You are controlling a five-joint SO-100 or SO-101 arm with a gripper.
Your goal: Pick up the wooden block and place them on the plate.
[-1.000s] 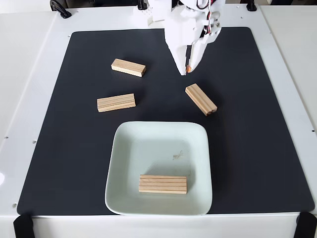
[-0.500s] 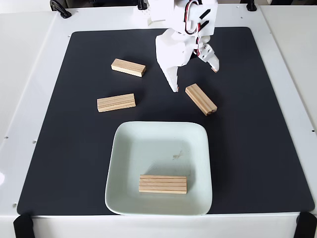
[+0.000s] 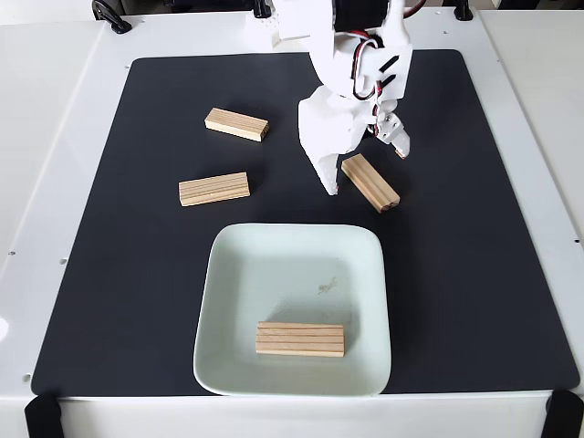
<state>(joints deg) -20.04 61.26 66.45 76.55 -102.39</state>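
Lowered and opened wide, the gripper (image 3: 367, 169) now straddles the upper end of a wooden block (image 3: 370, 182) lying diagonally on the mat (image 3: 474, 228), just above the plate (image 3: 274, 265).

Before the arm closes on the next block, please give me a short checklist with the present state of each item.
1. Jaws open: ok. The gripper has its fingers spread.
2. Jaws on both sides of the target block: ok. One finger is left of it, the other at its upper right.
3. Gripper low enough to grasp: cannot tell from this fixed view.
4. Free space on the plate: ok. Its upper half is bare.
5. Block already on the plate: ok, lying flat near the front rim.
6. Two other blocks away from the gripper: ok.
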